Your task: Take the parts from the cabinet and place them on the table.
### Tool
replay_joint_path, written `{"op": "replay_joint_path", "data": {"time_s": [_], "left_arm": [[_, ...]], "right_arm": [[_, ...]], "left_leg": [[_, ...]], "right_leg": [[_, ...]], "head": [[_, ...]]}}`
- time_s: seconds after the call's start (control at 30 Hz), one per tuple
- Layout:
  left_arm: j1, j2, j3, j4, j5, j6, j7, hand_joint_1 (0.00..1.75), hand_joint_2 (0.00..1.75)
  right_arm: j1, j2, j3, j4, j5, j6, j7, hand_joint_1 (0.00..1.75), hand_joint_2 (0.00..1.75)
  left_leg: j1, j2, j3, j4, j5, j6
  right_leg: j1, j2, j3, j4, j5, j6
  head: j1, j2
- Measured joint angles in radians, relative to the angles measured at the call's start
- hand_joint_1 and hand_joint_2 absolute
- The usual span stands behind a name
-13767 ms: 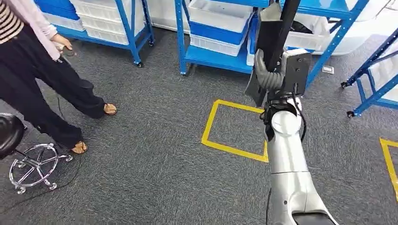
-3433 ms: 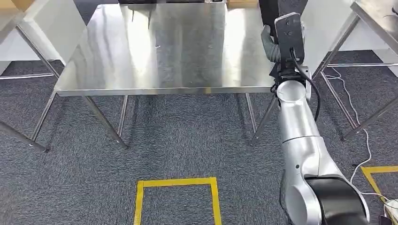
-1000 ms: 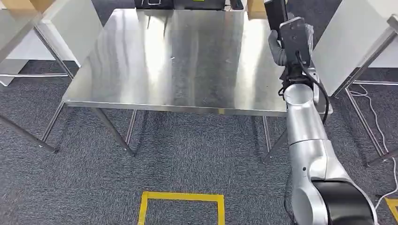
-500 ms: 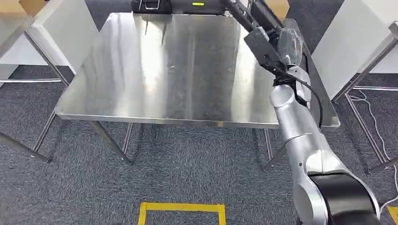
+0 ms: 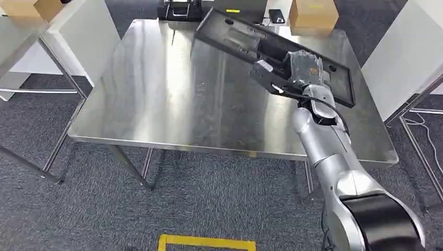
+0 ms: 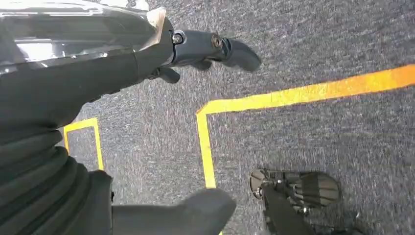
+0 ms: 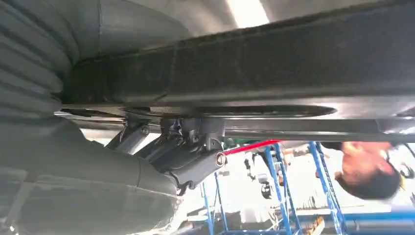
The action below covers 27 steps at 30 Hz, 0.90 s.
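Setting: workshop or robotics lab. Steel worktable (image 5: 172, 99), grey carpet (image 5: 209, 198), yellow floor tape (image 6: 303, 93), blue racking (image 7: 293, 196) were present.

No text, label, brand or number is showing legibly anywhere. The cardboard box (image 5: 313, 13) at the far edge of the desk (image 5: 156, 104) is carrying a small yellowish strip on top — too small to read. A dark case (image 5: 180, 9) beside it is showing a greenish-yellow patch nearby, equally unreadable. The long black part (image 5: 251, 44) in the right hand (image 5: 305, 68) is bearing no visible marking. On the carpet, yellow tape lines (image 6: 293, 95) are forming rectangular floor markings — plain outlines, carrying no writing.
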<state>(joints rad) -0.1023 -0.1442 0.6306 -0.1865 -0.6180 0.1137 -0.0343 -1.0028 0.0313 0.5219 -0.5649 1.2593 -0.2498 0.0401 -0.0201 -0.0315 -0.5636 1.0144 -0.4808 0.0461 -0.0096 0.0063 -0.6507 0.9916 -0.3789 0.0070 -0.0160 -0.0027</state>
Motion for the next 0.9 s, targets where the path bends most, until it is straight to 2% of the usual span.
{"op": "replay_joint_path", "data": {"time_s": [0.03,0.07,0.1,0.13,0.17,0.2,0.23,0.27,0.3,0.33,0.4,0.43,0.47,0.5,0.53,0.63,0.7,0.83,0.9], "left_arm": [[0.000,0.005,0.000,-0.001,0.000,0.000,-0.002,0.00,1.75],[0.000,0.002,0.000,-0.001,0.000,0.000,-0.006,0.00,1.75],[0.000,0.002,0.001,-0.001,0.000,-0.001,-0.009,0.00,1.75],[0.000,0.003,0.002,-0.001,0.000,-0.007,-0.015,0.00,1.75],[0.002,0.003,0.004,-0.001,0.000,-0.016,-0.029,0.00,1.75],[0.002,0.003,0.007,-0.001,0.000,-0.019,-0.040,0.00,1.75],[0.002,0.003,0.010,-0.001,-0.001,-0.017,-0.049,0.00,1.75],[0.001,0.003,0.010,-0.001,-0.006,-0.014,-0.052,0.00,1.75],[0.000,0.003,0.010,-0.001,-0.010,-0.010,-0.054,0.00,1.75],[0.000,0.003,0.011,-0.001,-0.010,-0.010,-0.054,0.00,1.75],[-0.001,-0.004,0.013,0.000,-0.005,-0.018,-0.060,0.00,1.75],[-0.003,-0.002,0.021,-0.001,0.009,-0.023,-0.071,0.00,1.75],[-0.002,-0.004,0.023,-0.001,0.015,-0.029,-0.074,0.00,1.75],[0.001,-0.003,0.027,-0.001,0.026,-0.035,-0.087,0.00,1.75],[0.001,-0.004,0.031,-0.001,0.034,-0.044,-0.106,0.00,1.75],[0.000,-0.004,0.043,-0.001,0.035,-0.065,-0.171,0.00,1.75],[-0.003,-0.005,0.043,-0.001,0.027,-0.075,-0.213,0.00,1.75],[-0.010,-0.005,0.043,-0.001,0.008,-0.138,-0.236,0.00,1.75],[-0.015,-0.005,0.042,-0.001,0.002,-0.161,-0.250,0.00,1.75]], "right_arm": [[-0.001,-0.002,0.003,0.006,0.012,0.005,0.006,1.75,1.75],[-0.004,-0.003,0.006,0.011,0.028,0.011,0.013,1.75,1.75],[-0.006,-0.003,0.013,0.019,0.043,0.013,0.021,1.75,1.75],[-0.007,-0.003,0.021,0.029,0.057,0.016,0.029,1.75,1.75],[-0.006,-0.005,0.026,0.039,0.072,0.022,0.039,1.75,1.75],[-0.003,-0.006,0.028,0.050,0.084,0.026,0.051,1.75,1.75],[-0.001,-0.010,0.029,0.061,0.097,0.030,0.067,1.75,1.75],[0.000,-0.013,0.029,0.069,0.111,0.033,0.081,1.75,1.75],[0.000,-0.020,0.030,0.078,0.126,0.035,0.096,1.75,1.75],[0.000,-0.023,0.031,0.081,0.131,0.036,0.100,1.75,1.75],[-0.002,-0.034,0.031,0.090,0.145,0.040,0.112,1.75,1.75],[-0.004,-0.039,0.033,0.102,0.156,0.044,0.117,1.75,1.75],[-0.004,-0.044,0.034,0.105,0.160,0.046,0.119,1.75,1.75],[-0.001,-0.050,0.036,0.114,0.175,0.056,0.124,1.75,1.75],[-0.001,-0.059,0.038,0.122,0.187,0.064,0.129,1.75,1.75],[0.003,-0.076,0.043,0.142,0.214,0.083,0.145,1.75,1.75],[0.007,-0.091,0.045,0.161,0.231,0.093,0.158,1.75,1.75],[0.034,-0.125,0.038,0.183,0.249,0.099,0.180,1.75,1.75],[0.057,-0.136,0.027,0.193,0.249,0.095,0.188,1.75,1.75]], "left_leg": [[0.002,0.009,-0.017,0.020,-0.005,-0.006],[0.005,0.016,-0.038,0.064,-0.015,-0.015],[0.013,0.019,-0.073,0.124,-0.036,-0.023],[0.019,0.023,-0.123,0.200,-0.071,-0.031],[0.023,0.024,-0.162,0.250,-0.095,-0.036],[0.028,0.025,-0.184,0.265,-0.093,-0.041],[0.033,0.027,-0.185,0.233,-0.062,-0.045],[0.037,0.028,-0.162,0.160,-0.005,-0.050],[0.041,0.029,-0.126,0.068,0.053,-0.051],[0.044,0.029,-0.106,0.016,0.080,-0.052],[0.037,0.025,-0.113,0.031,0.081,-0.051],[0.030,0.027,-0.106,0.014,0.061,-0.037],[0.029,0.025,-0.101,0.018,0.072,-0.027],[0.033,0.026,-0.099,0.014,0.076,-0.025],[0.029,0.026,-0.100,0.014,0.078,-0.025],[0.021,0.021,-0.098,0.014,0.077,-0.022],[0.020,0.017,-0.098,0.014,0.075,-0.015],[0.020,0.016,-0.096,0.014,0.074,-0.012],[0.020,0.016,-0.097,0.014,0.074,-0.008]], "right_leg": [[0.000,0.001,0.008,-0.001,-0.004,-0.005],[-0.001,-0.001,0.013,0.001,-0.010,-0.014],[0.000,-0.001,0.017,0.001,-0.014,-0.018],[0.001,0.000,0.022,0.001,-0.020,-0.020],[0.001,0.002,0.025,0.003,-0.025,-0.020],[0.000,0.002,0.030,0.005,-0.030,-0.018],[-0.001,0.003,0.034,0.010,-0.037,-0.015],[-0.003,0.003,0.039,0.016,-0.045,-0.010],[-0.006,0.003,0.043,0.023,-0.054,-0.006],[-0.008,0.003,0.046,0.027,-0.059,-0.002],[-0.007,0.003,0.052,0.015,-0.060,0.003],[-0.005,0.003,0.048,0.018,-0.062,0.011],[-0.004,0.004,0.047,0.018,-0.064,0.015],[-0.001,0.004,0.048,0.021,-0.068,0.015],[0.003,0.004,0.051,0.020,-0.067,0.013],[0.003,0.000,0.055,0.010,-0.067,0.014],[0.003,-0.004,0.059,0.004,-0.067,0.014],[0.003,-0.005,0.064,-0.002,-0.067,0.016],[0.003,-0.005,0.065,-0.003,-0.065,0.022]], "head": [[0.005,0.000],[-0.001,0.000],[-0.002,0.000],[-0.002,0.000],[-0.003,0.000],[-0.002,0.000],[-0.003,0.000],[-0.003,0.000],[-0.003,0.000],[-0.003,0.000],[0.000,0.000],[-0.007,0.000],[-0.004,0.000],[-0.001,0.000],[-0.001,0.000],[-0.002,0.000],[-0.001,0.000],[-0.001,0.000],[0.000,0.000]]}}
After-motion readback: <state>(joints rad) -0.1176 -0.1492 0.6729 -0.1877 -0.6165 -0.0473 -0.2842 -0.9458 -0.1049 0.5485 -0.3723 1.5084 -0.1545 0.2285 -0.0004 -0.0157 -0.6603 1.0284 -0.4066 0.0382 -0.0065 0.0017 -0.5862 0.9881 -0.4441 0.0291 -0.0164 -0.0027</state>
